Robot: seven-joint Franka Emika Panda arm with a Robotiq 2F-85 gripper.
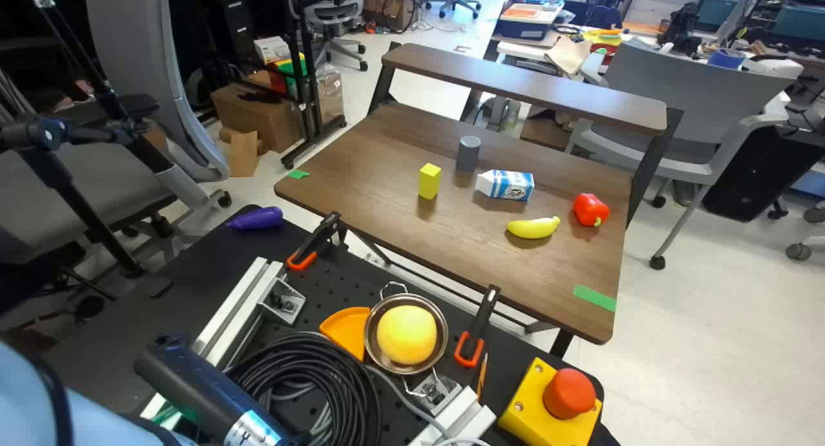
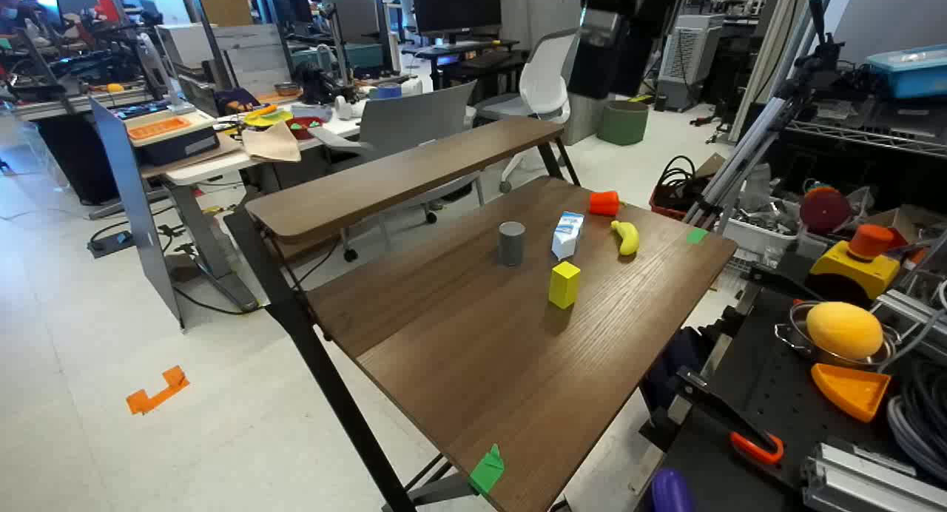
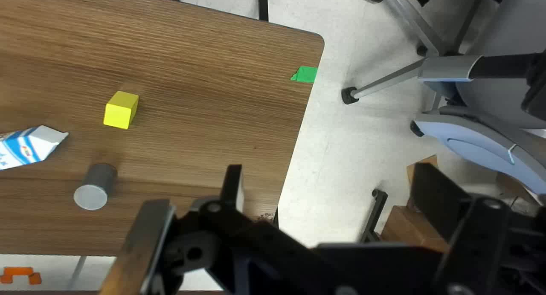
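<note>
My gripper (image 3: 329, 164) stands open in the wrist view, its dark fingers far apart, with only floor and table edge showing between them. It hangs high above a brown wooden table (image 1: 361, 156) and touches nothing. On the table stand a yellow block (image 1: 429, 181) and a grey cylinder (image 1: 468, 153), both upright. A blue-and-white milk carton (image 1: 506, 185) lies on its side beside them. Further along are a yellow banana (image 1: 533, 227) and a red pepper (image 1: 590, 210). The wrist view shows the yellow block (image 3: 121, 110), the cylinder (image 3: 94, 187) and part of the carton (image 3: 27, 147).
A raised shelf (image 2: 414, 175) runs along one long side of the table. Along the opposite side, a black bench carries clamps (image 1: 477, 327), a metal pan (image 1: 445, 333) with a yellow ball, a purple eggplant (image 1: 256, 218), cables and an emergency stop (image 1: 569, 393). Chairs stand around.
</note>
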